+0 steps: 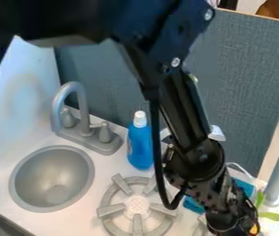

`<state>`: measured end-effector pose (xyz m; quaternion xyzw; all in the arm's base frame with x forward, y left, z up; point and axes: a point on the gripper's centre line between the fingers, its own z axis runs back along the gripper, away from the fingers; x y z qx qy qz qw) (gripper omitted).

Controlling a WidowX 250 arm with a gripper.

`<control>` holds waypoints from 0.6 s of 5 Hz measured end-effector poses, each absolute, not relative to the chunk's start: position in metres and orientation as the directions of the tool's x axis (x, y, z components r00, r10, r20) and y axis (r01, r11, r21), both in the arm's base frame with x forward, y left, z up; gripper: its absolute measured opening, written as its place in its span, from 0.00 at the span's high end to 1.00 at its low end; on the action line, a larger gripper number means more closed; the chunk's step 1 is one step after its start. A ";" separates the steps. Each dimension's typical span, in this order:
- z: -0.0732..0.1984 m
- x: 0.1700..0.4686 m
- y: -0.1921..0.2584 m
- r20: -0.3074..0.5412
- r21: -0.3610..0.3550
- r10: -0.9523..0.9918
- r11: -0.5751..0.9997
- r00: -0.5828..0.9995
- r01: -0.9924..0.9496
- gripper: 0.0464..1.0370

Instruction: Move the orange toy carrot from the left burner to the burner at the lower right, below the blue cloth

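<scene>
Gripper (232,225) at btm R of frame, nearest the yellow thing (253,229) & green leaves (270,215), w/ blue item (245,188) just above; can't tell if it's open/shut. Blue bottle (140,146) upright nr ctr. Progress unclear: can't tell what's done vs. left.

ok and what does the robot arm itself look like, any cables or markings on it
The arm is black, with thick rounded segments, bulky joints and silver bolt heads. A loose black cable loops outside it. The gripper end is black too; its finer shape is hard to make out.
</scene>
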<state>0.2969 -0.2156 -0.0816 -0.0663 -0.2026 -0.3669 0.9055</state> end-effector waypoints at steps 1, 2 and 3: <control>-0.082 0.300 -0.211 0.417 0.020 -0.615 0.742 0.669 0.670 0.11; -0.085 0.292 -0.208 0.405 0.012 -0.628 0.730 0.664 0.683 0.02; -0.053 0.287 -0.204 0.454 -0.019 -0.587 0.746 0.670 0.666 0.03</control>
